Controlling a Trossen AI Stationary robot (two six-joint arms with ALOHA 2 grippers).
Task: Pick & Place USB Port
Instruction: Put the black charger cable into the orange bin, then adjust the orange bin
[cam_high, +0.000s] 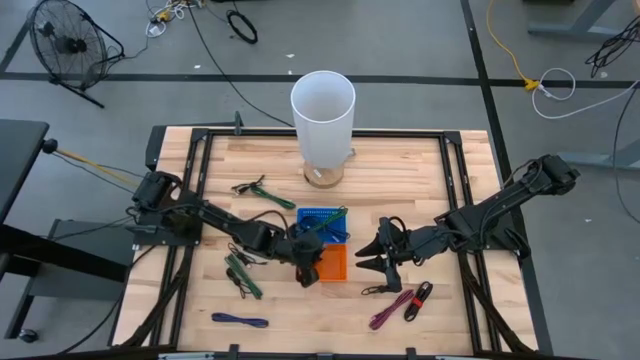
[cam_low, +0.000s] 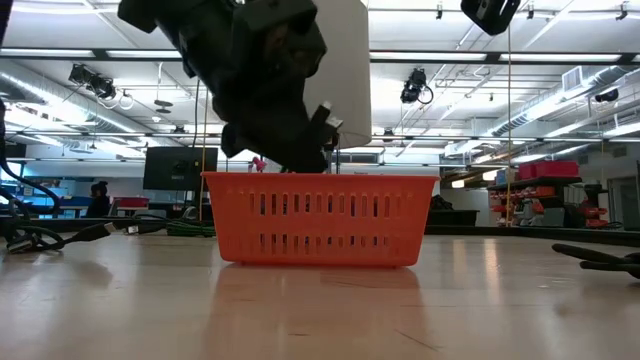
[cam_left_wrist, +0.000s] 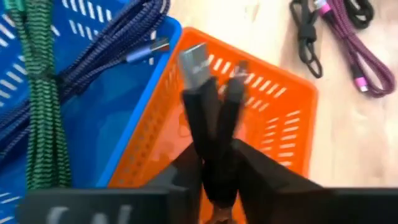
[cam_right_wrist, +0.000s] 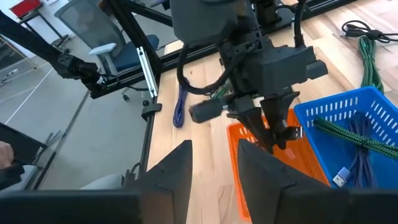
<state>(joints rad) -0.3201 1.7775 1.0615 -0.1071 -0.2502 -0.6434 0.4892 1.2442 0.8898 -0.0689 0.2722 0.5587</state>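
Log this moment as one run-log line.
left gripper: over orange basket, black cable between its fingers | right gripper: open, waiting beside basket | blue basket: cables inside

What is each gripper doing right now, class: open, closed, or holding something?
Left gripper: holding a black cable over the orange basket.
Right gripper: jaws open, holding nothing.

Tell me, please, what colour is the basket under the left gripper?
Orange basket; clearest in the left wrist view.
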